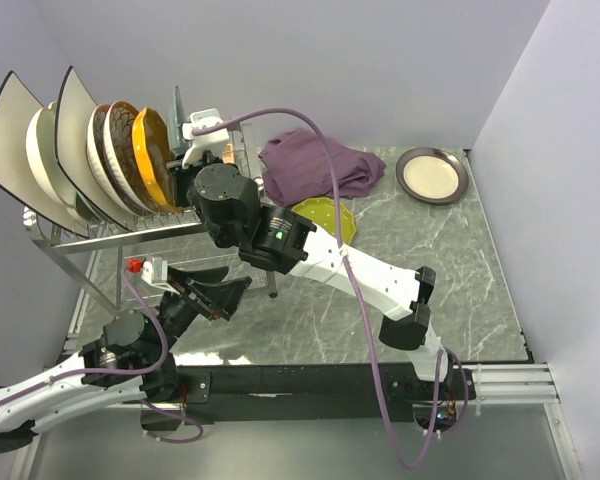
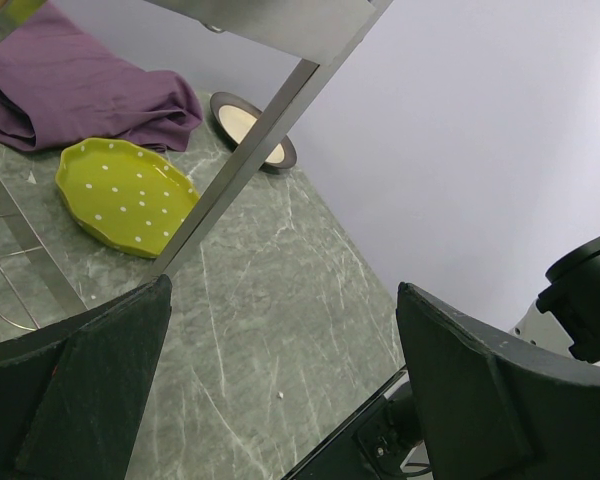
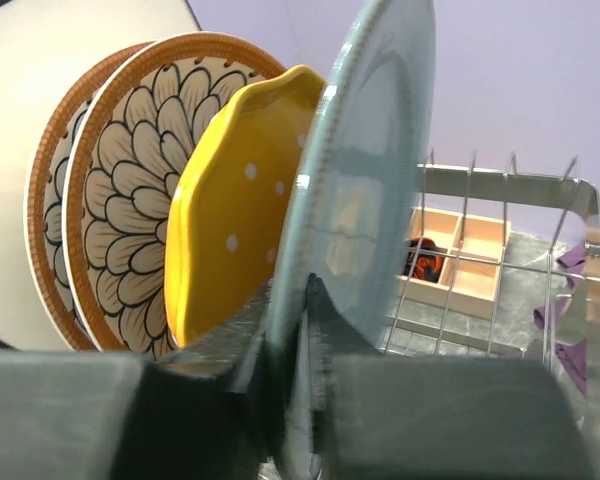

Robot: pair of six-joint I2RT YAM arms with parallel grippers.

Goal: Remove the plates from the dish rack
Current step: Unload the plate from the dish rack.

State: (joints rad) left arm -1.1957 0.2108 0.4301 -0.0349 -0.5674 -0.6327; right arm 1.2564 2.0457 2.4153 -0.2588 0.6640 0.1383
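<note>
Teal-green plate (image 3: 370, 150) in dish rack (image 3: 500, 181), right tool (image 3: 295, 345) pinching its rim, visible from right wrist and top external, left tool (image 2: 283, 295) open, empty

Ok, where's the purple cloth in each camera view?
Top external: purple cloth at back centre, right of the dish rack.
Left wrist: cloth upper left, behind the lime plate.
Right wrist: cloth sliver at right edge.
Shared landmark: the dish rack's metal frame.

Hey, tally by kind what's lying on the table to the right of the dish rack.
Plates: 2 (lime plate, dark-rimmed plate)
Cloth: 1
Total: 3
</note>
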